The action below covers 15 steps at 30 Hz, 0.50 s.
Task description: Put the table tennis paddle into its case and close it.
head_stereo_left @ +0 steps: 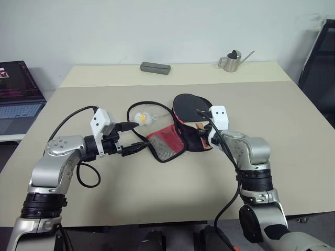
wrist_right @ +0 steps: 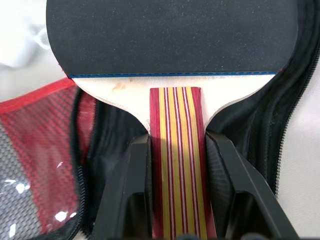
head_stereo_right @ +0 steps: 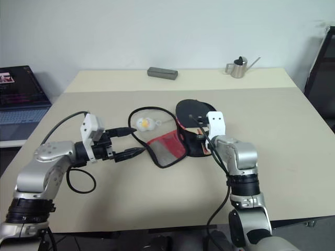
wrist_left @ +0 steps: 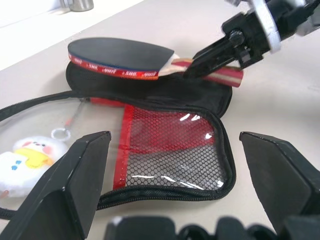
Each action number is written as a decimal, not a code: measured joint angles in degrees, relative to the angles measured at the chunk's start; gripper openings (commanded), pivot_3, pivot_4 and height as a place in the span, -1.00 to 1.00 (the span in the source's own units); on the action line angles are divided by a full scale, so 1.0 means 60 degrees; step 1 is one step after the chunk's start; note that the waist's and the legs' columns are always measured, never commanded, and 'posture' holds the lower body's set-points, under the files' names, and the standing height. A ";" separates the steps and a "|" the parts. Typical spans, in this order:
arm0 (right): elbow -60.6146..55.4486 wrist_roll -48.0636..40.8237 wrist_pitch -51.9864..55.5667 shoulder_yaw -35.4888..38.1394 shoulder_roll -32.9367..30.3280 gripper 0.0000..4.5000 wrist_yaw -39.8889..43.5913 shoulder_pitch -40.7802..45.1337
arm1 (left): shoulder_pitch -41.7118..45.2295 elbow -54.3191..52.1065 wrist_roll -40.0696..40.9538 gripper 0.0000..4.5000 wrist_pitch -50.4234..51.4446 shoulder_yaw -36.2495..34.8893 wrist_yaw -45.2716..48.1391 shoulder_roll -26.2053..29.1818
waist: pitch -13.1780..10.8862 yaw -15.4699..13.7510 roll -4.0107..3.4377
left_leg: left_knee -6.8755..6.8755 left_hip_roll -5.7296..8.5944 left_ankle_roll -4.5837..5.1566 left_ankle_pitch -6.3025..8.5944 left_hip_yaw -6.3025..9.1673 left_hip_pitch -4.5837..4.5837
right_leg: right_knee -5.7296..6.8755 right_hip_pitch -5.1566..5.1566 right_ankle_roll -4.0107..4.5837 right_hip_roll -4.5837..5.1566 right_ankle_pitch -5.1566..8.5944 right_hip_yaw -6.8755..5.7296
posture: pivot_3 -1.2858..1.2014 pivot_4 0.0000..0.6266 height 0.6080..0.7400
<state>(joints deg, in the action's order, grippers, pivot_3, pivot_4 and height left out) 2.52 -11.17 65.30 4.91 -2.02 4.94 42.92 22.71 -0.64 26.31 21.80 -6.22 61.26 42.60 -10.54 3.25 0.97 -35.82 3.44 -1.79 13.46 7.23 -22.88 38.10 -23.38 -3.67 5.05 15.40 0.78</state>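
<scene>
The table tennis paddle point(wrist_right: 175, 35) has a black face and a red-and-yellow striped handle. My right gripper point(wrist_right: 175, 145) is shut on that handle. The blade point(head_stereo_left: 189, 106) sits over the black back half of the case point(wrist_left: 170, 145), which lies open on the table. I cannot tell whether the blade touches it. The case's red mesh flap point(head_stereo_left: 167, 144) is folded out toward my left gripper point(head_stereo_left: 133, 137). That gripper is open, just short of the flap's edge, with nothing between its fingers. The white-yellow ball charm point(head_stereo_left: 141, 118) lies within the flap's black rim.
A black cable point(head_stereo_left: 144, 104) loops on the table by my left arm. A grey box point(head_stereo_left: 155, 67) and a metal watering can point(head_stereo_left: 231, 60) stand at the far edge. A laptop point(head_stereo_left: 18, 102) sits off the table's left side. The table's near edge point(head_stereo_left: 172, 222) is close below my arms.
</scene>
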 measured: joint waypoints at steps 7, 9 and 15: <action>0.1309 0.0226 -0.1095 -0.0122 0.0068 -0.52 -0.0059 0.0453 | 0.0007 -0.0026 0.0000 1.00 0.0003 0.0000 -0.0064 -0.0001 | 0.0000 0.0017 0.0000 | 0.0000 -0.0003 -0.0005 -0.0003 -0.0006 -0.0001 | 0.0005 -0.0008 0.0002 -0.0003 -0.0001 0.0006 | 0.03 -0.52 1.00; 0.1423 0.0268 -0.1233 -0.0205 0.0083 -0.52 -0.0066 0.0465 | 0.0007 -0.0026 0.0001 1.00 0.0003 0.0001 -0.0064 0.0000 | 0.0000 0.0015 0.0000 | 0.0000 -0.0002 -0.0006 -0.0003 -0.0006 -0.0002 | 0.0005 -0.0008 0.0002 -0.0003 -0.0002 0.0007 | 0.03 -0.52 1.00; 0.1476 0.0279 -0.1246 -0.0303 0.0099 -0.52 -0.0069 0.0464 | 0.0008 -0.0026 0.0001 1.00 0.0003 0.0001 -0.0064 0.0000 | 0.0000 0.0015 0.0000 | -0.0001 -0.0002 -0.0007 -0.0004 -0.0006 -0.0001 | 0.0007 -0.0008 0.0002 -0.0003 -0.0002 0.0007 | 0.03 -0.52 1.00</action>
<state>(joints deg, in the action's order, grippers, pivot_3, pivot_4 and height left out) 11.37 -9.50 57.82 3.09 -1.43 4.52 45.70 22.76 -0.80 26.31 21.81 -6.21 60.88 42.60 -10.54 3.35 0.97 -35.83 3.42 -1.84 13.43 7.19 -22.89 38.14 -23.43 -3.66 5.03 15.39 0.82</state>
